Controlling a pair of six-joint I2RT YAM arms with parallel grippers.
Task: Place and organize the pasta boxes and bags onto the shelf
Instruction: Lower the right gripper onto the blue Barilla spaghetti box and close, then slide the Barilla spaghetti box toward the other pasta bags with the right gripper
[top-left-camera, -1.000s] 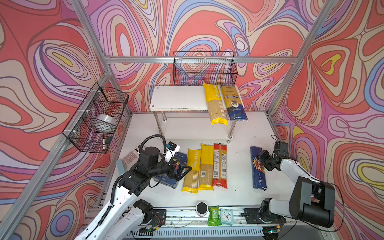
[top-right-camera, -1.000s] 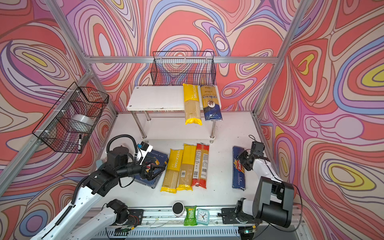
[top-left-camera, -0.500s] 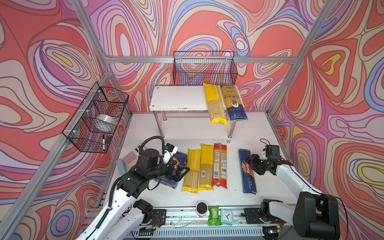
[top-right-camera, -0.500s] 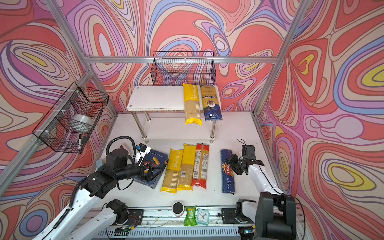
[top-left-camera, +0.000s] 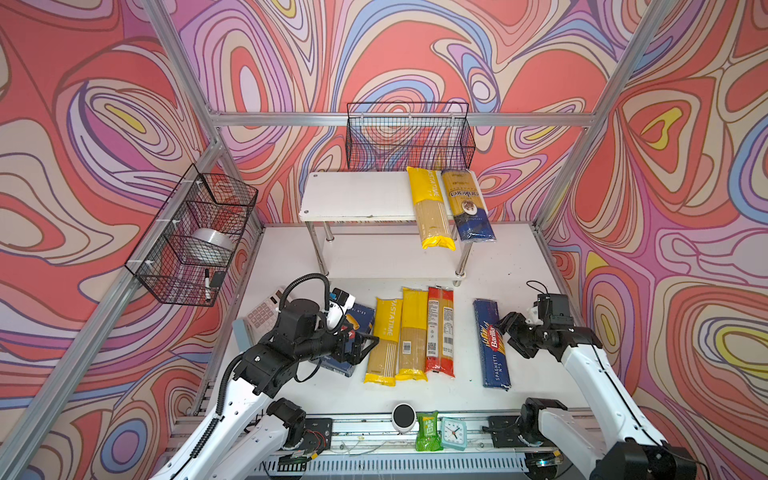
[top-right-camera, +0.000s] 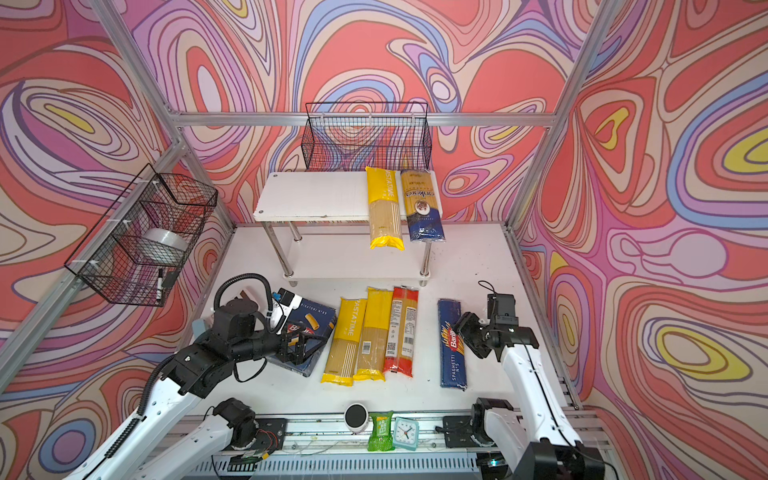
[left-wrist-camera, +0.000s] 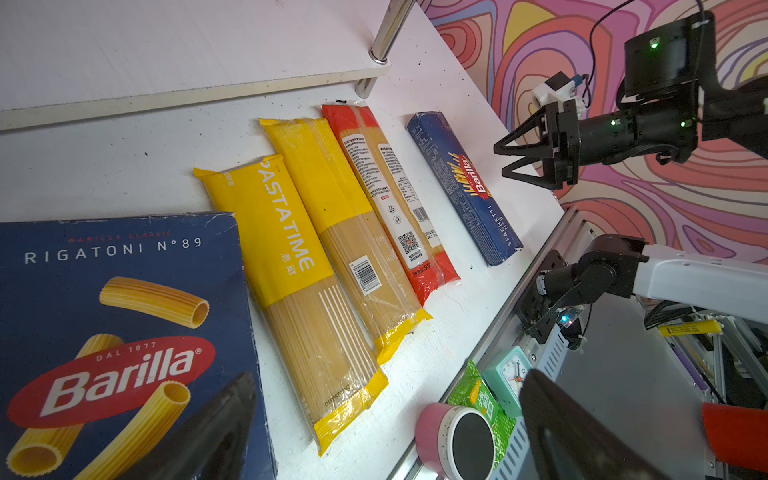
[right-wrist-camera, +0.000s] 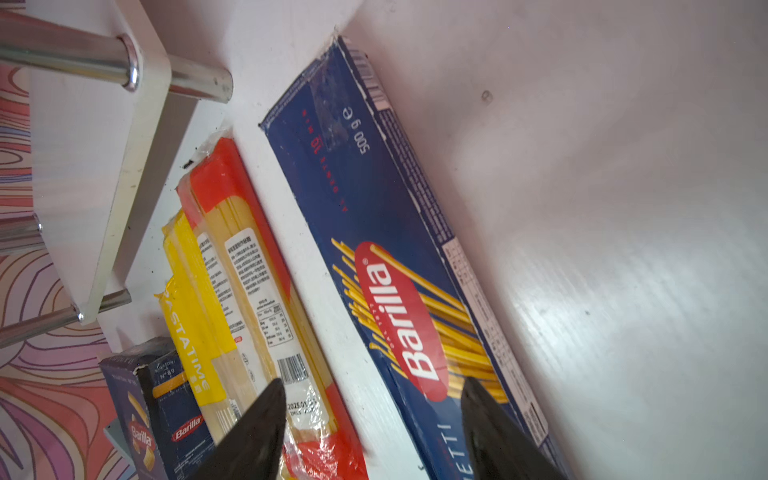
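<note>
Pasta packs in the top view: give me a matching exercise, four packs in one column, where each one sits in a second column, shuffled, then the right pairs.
Packs
1. rigatoni box
2. spaghetti box
3. gold and dark blue bag
4. red-ended bag

Places
A. on the shelf, top board
B. on the table, alone, by the right hand
C. on the table, just right of a yellow-ended bag
D. on the table, at the left hand

Pairs: 1-D, 2-B, 3-A, 4-C
</note>
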